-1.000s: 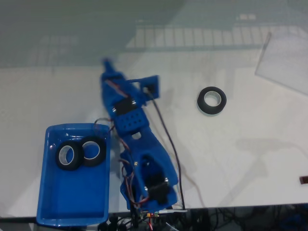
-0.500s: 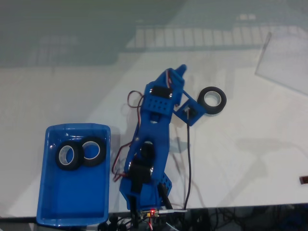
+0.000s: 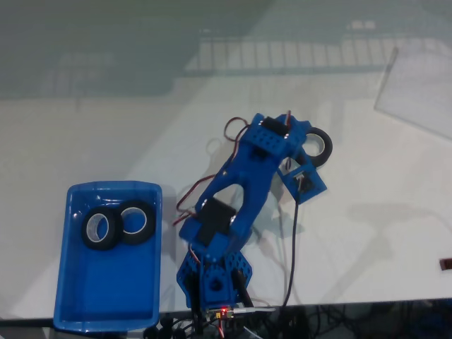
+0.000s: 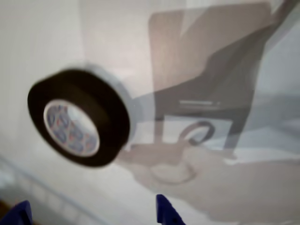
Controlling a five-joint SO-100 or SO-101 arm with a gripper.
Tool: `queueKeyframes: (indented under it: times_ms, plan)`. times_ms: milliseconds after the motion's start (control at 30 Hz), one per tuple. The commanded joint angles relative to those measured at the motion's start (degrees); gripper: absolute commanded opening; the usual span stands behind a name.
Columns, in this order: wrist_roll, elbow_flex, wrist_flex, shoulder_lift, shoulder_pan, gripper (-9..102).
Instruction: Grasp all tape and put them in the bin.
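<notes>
Spread wide, the blue two-finger pincer (image 4: 91,213) grasps nothing; its tips frame the table near the last black ring-shaped tape roll with a white core (image 4: 78,117), ready to straddle it. Far left in the fixed view, two matching rolls (image 3: 118,224) lie touching in the shallow bright blue plastic tray (image 3: 106,296).

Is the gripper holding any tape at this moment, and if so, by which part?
Nothing is held. The gripper is open, short of the loose tape roll lying on the table.

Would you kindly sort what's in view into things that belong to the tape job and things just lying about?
Job: loose tape roll on the table; two tape rolls in the blue bin; gripper.

Lying about: clear sheet; small dark object.
</notes>
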Motion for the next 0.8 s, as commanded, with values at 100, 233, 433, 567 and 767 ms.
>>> queueKeyframes:
  times_ms: [100,233,433,567,767]
  plan:
    - [-0.18,-13.18,7.82,-10.28,0.88,34]
    - [-0.44,-18.98,11.16,-15.56,1.05,34]
    - [-1.58,-22.32,11.87,-21.45,1.58,33]
    - [-2.46,-24.08,12.39,-25.14,1.76,32]
    - [-3.52,-28.13,14.41,-30.32,1.93,32]
